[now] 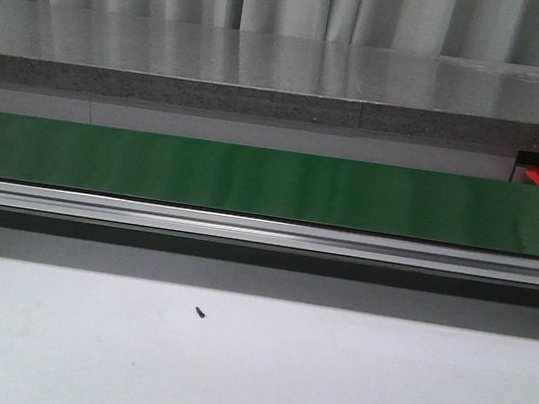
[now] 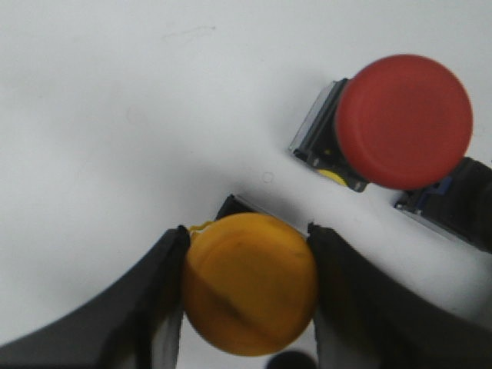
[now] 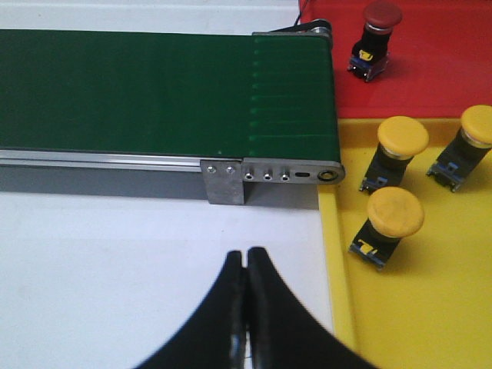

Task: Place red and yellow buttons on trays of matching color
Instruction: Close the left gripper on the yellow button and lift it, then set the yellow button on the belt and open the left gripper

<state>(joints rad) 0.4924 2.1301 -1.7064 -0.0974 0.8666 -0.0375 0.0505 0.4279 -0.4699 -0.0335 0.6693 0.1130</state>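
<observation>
Our left fingers [image 2: 246, 284] clasp a yellow button [image 2: 250, 283] on the desk [image 2: 115, 115], right fingers [image 3: 246, 307] clenched empty; next we carry it to the green belt.

My black left fingers [image 2: 138, 307] frame a yellow button [image 2: 250, 284]; a red button [image 2: 403, 121] sits upper right on white. Belt [image 3: 154, 88] is dark green. Lower right, three yellow-capped buttons [image 3: 395, 213] on the yellow tray [image 3: 430, 307], red tray [image 3: 446, 69] above.
</observation>
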